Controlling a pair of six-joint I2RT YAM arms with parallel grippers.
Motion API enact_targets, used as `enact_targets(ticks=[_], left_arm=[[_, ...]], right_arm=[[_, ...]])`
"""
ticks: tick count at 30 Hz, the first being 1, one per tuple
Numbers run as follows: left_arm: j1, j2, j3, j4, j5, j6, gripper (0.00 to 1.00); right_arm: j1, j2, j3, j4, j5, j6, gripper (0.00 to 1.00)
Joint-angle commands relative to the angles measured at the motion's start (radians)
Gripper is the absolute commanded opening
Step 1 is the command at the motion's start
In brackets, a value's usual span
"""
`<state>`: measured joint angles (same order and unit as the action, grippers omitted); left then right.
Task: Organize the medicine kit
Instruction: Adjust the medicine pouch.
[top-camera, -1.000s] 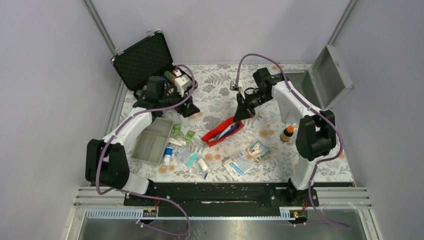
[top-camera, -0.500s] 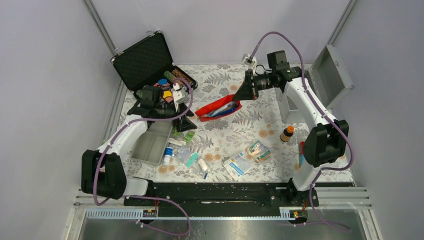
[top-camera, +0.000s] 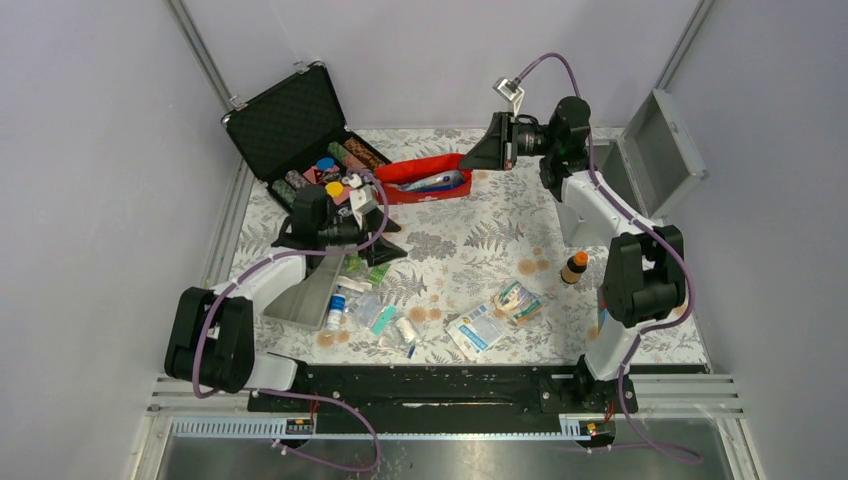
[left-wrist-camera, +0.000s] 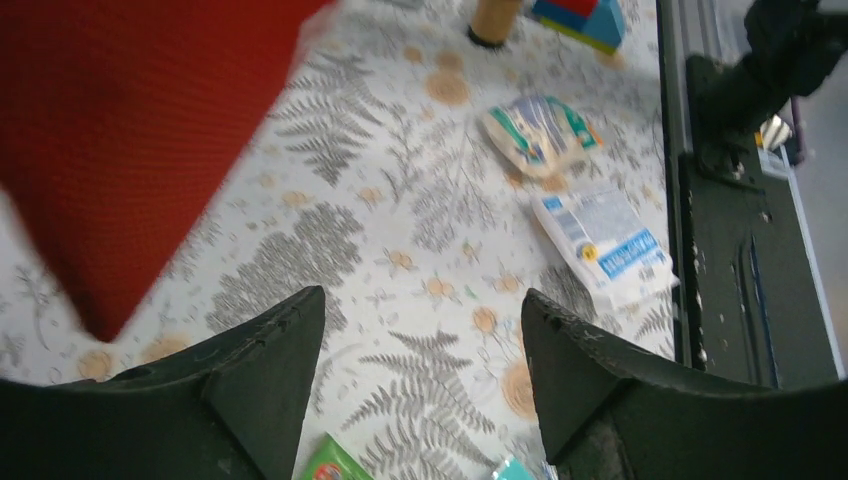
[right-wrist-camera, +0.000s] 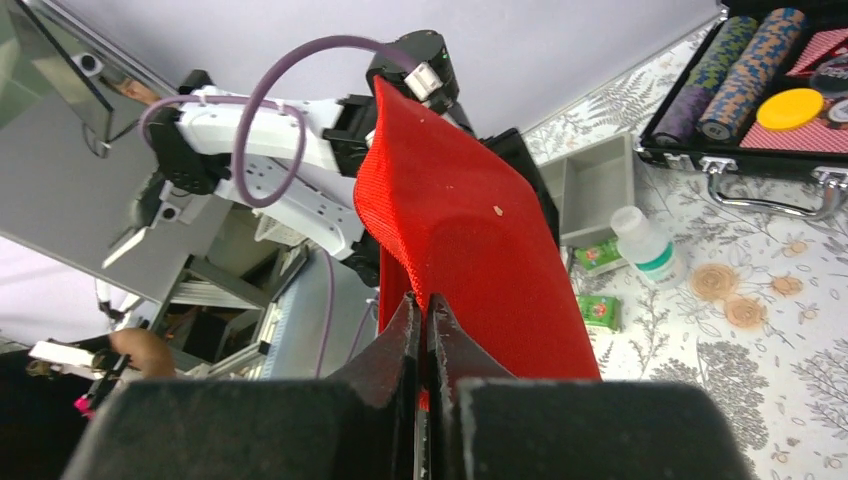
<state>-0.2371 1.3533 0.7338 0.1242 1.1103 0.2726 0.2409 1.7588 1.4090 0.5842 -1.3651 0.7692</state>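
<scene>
Fern-printed table (top-camera: 470, 240) below: right hand (right-wrist-camera: 421, 315) clenched on red pouch (top-camera: 425, 180) (held aloft), left hand (left-wrist-camera: 420, 310) released, empty, near scattered packets (top-camera: 478, 328).

Robot test cell in a lab, enclosed by plain grey panels (top-camera: 90, 150), framed by aluminium struts (top-camera: 207, 60), cabled arms (top-camera: 600, 205) bolted to a black rail (top-camera: 440, 385), table covered by fern-print cloth (top-camera: 470, 230)

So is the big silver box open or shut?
Open. The medicine kit has its hinged lid swung up, and you can see its grey inside.
</scene>
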Motion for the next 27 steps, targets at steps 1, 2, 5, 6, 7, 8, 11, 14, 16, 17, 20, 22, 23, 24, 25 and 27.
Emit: enact_targets(ticks=[1, 2, 5, 6, 7, 8, 11, 14, 16, 17, 20, 22, 23, 24, 25, 27], left_arm=[[0.007, 0.033, -0.005, 0.579, 0.008, -0.367, 0.72], [0.006, 0.036, -0.007, 0.630, 0.004, -0.407, 0.73], [0.016, 0.034, -0.004, 0.694, -0.014, -0.450, 0.75], [0.023, 0.033, -0.002, 0.699, -0.015, -0.459, 0.75], [0.030, 0.033, -0.002, 0.712, -0.011, -0.469, 0.75], [0.034, 0.033, -0.002, 0.725, -0.007, -0.477, 0.75], [0.037, 0.032, 0.003, 0.761, -0.023, -0.499, 0.75], [0.037, 0.036, 0.017, 0.744, -0.104, -0.472, 0.76], [0.039, 0.041, 0.050, 0.610, -0.160, -0.381, 0.75], [0.039, 0.043, 0.072, 0.520, -0.181, -0.310, 0.75], [0.039, 0.041, 0.097, 0.329, -0.227, -0.102, 0.74], [0.039, 0.030, 0.089, 0.280, -0.239, -0.024, 0.74], [0.039, 0.023, 0.081, 0.273, -0.228, -0.005, 0.73], [0.039, 0.018, 0.075, 0.278, -0.205, -0.010, 0.73], [0.039, 0.013, 0.070, 0.292, -0.168, -0.041, 0.73], [0.035, 0.012, 0.052, 0.350, -0.087, -0.116, 0.74]], right_arm=[[-0.018, 0.007, -0.003, 0.467, -0.066, 0.391, 0.00], [-0.018, 0.000, -0.011, 0.445, -0.066, 0.370, 0.00], [-0.021, -0.015, -0.032, 0.416, -0.069, 0.333, 0.00], [-0.024, -0.014, -0.034, 0.416, -0.068, 0.333, 0.00], [-0.025, -0.015, -0.036, 0.418, -0.068, 0.335, 0.00], [-0.026, -0.012, -0.038, 0.421, -0.067, 0.337, 0.00], [-0.026, -0.004, -0.043, 0.430, -0.065, 0.347, 0.00], [-0.026, 0.003, -0.040, 0.455, -0.064, 0.375, 0.00], [-0.025, 0.001, -0.036, 0.459, -0.064, 0.382, 0.00], [-0.026, -0.003, -0.036, 0.458, -0.064, 0.383, 0.00], [-0.026, -0.015, -0.036, 0.444, -0.063, 0.378, 0.00], [-0.025, -0.020, -0.037, 0.426, -0.062, 0.366, 0.00], [-0.026, -0.021, -0.039, 0.417, -0.060, 0.358, 0.00], [-0.026, -0.022, -0.041, 0.409, -0.060, 0.350, 0.00], [-0.025, -0.021, -0.042, 0.405, -0.059, 0.347, 0.00], [-0.026, -0.016, -0.042, 0.402, -0.058, 0.345, 0.00]])
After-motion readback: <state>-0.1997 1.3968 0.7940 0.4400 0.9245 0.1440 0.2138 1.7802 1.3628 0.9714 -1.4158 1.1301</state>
